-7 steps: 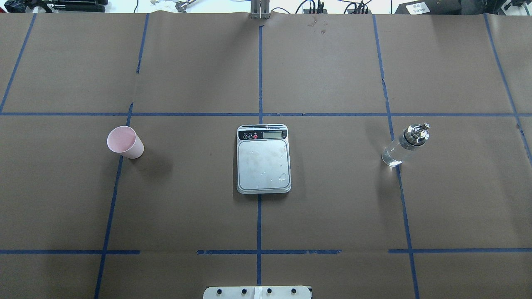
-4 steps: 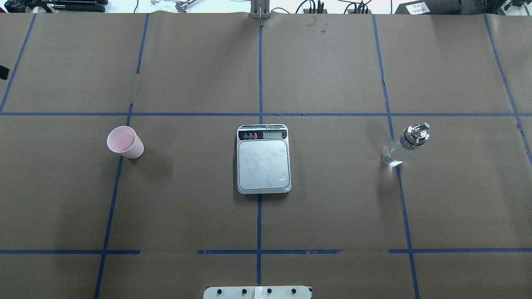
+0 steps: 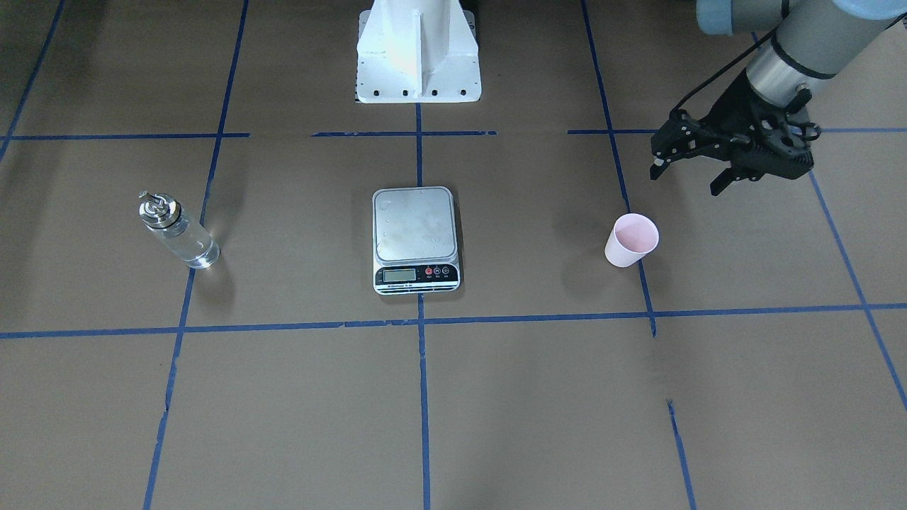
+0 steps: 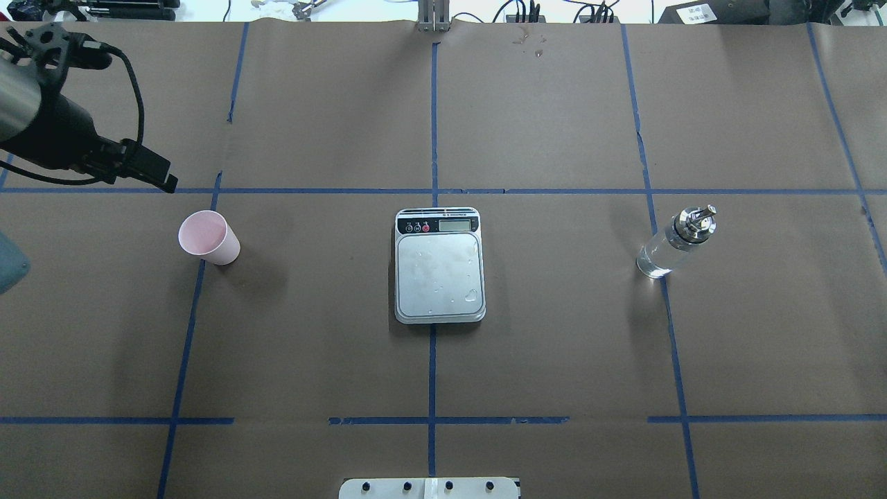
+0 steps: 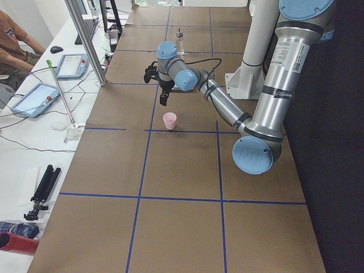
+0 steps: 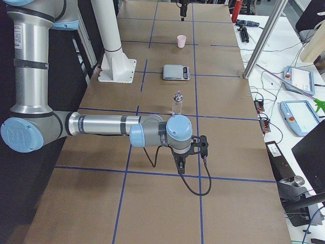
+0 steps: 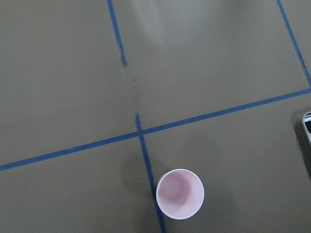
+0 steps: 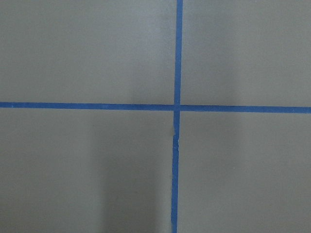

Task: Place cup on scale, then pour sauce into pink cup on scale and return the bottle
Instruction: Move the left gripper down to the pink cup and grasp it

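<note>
Now that the left gripper has swung into the overhead view, fingers spread wide and empty, near the small pale pink paper cup standing well apart from the flat silver steel scale, pickup seems next; the right gripper is spread too.

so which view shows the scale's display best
The front-facing view: the scale sits centred with its display nearest the camera. Overhead shows it upside down; exterior right shows it small; the left wrist catches only an edge.
</note>
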